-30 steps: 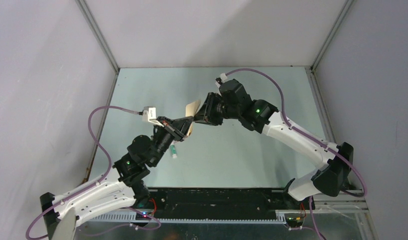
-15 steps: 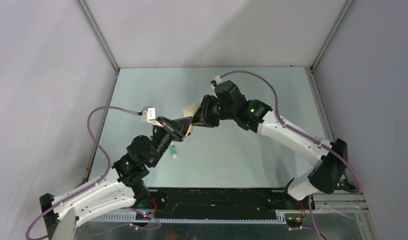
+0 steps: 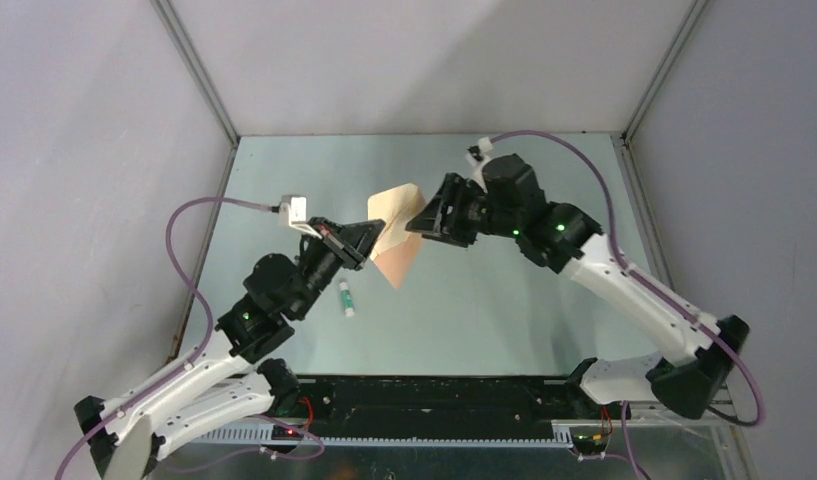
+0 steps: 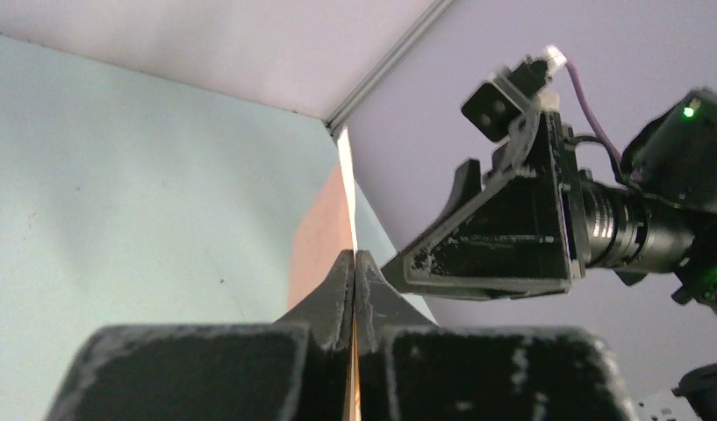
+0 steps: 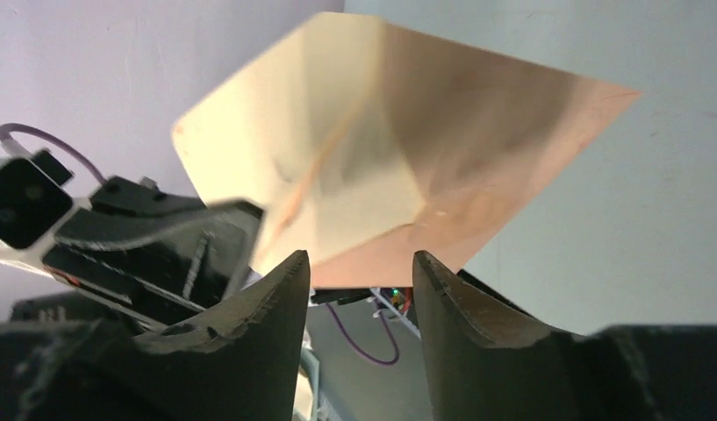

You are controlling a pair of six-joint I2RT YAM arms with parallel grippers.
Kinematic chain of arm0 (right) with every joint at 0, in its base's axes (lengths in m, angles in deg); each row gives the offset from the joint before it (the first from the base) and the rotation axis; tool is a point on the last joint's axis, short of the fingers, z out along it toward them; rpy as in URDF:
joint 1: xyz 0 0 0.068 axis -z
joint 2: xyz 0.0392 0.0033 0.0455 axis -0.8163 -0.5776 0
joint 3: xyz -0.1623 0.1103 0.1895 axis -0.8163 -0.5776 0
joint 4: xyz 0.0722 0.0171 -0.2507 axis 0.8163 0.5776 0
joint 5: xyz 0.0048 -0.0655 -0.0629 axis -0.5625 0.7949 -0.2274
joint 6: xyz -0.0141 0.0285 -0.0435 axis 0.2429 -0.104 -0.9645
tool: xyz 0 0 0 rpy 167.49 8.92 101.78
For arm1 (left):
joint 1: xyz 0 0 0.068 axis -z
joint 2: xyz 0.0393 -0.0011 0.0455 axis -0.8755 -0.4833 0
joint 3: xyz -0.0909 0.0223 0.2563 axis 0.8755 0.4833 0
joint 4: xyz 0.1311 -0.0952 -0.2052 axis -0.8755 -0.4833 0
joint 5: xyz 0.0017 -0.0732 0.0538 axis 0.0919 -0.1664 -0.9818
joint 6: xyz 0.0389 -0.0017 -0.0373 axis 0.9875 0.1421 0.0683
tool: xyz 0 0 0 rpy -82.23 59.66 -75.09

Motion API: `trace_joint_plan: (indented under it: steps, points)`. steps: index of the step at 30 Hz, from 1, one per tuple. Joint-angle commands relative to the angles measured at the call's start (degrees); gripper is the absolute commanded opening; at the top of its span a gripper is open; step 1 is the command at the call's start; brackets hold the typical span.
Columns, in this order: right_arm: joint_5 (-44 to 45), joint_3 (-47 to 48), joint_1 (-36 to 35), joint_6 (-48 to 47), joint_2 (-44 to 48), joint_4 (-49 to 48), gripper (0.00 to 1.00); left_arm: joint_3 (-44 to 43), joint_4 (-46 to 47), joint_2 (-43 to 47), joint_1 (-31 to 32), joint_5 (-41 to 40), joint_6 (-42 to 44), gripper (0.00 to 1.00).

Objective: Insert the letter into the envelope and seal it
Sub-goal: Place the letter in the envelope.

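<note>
My left gripper (image 3: 377,238) is shut on one edge of the tan envelope (image 3: 395,236) and holds it in the air above the table. In the left wrist view the paper (image 4: 321,230) runs edge-on between the shut fingers (image 4: 354,256). The right wrist view shows the envelope (image 5: 398,149) broadside, cream on one half, peach on the other, with diagonal seams and a pointed flap. My right gripper (image 5: 361,259) is open and empty, just short of the envelope's edge; it also shows in the top view (image 3: 418,222). No separate letter sheet can be told apart.
A small white glue stick with a green end (image 3: 346,298) lies on the pale green table (image 3: 504,300) below the left gripper. Grey walls close in the table at the back and both sides. The right gripper's body (image 4: 512,219) is close beside the left fingers.
The right arm has drawn back to the right, off the envelope, with its jaws apart. The left gripper has shifted up, and the envelope now shows wider with its pointed flap hanging down.
</note>
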State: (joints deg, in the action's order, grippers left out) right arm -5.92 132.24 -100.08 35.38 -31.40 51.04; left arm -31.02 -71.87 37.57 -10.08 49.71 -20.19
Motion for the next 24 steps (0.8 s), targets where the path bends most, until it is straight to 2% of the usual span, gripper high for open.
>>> trace_joint_plan:
  steps: [1, 7, 10, 13, 14, 15, 17, 18, 22, 24]
  points:
    - [2.11, -4.32, 4.53, -5.91, 7.23, 2.29, 0.51, -7.38, -6.15, -2.94, -6.21, 14.82, 0.0, 0.0]
    - [6.39, -12.23, 9.07, -15.82, 15.38, -0.19, 0.56, -15.14, -11.84, -10.89, -12.22, 38.11, 1.11, 0.0]
    - [6.47, -19.91, 10.19, -19.98, 21.95, -8.73, 0.63, -17.55, -12.31, -13.59, -13.64, 45.85, 1.05, 0.0]
    - [3.48, -31.0, 13.29, -15.58, 30.07, -20.95, 0.79, -15.12, -3.98, -13.5, -15.3, 48.21, -5.08, 0.0]
    - [1.49, -33.99, 13.81, -14.22, 31.96, -24.86, 0.82, -13.26, 1.51, -13.33, -16.21, 48.48, -9.29, 0.0]
    - [0.61, -40.17, 14.62, -10.72, 35.12, -33.48, 0.88, -12.4, 4.01, -13.09, -16.61, 48.84, -11.38, 0.0]
    - [-1.35, -47.4, 15.08, -5.59, 37.99, -45.78, 0.92, -10.22, 11.23, -13.18, -17.7, 49.09, -17.15, 0.0]
    - [-2.15, -48.96, 15.15, -4.22, 38.34, -48.52, 0.92, -9.32, 14.87, -13.34, -18.15, 49.01, -20.19, 0.0]
    - [-3.87, -54.88, 14.11, 2.33, 37.27, -63.28, 0.93, -8.87, 20.43, -14.03, -18.41, 48.09, -24.91, 0.0]
    - [-4.13, -57.83, 12.95, 3.75, 35.31, -74.15, 0.93, -9.05, 22.1, -14.31, -18.48, 47.64, -26.33, 0.0]
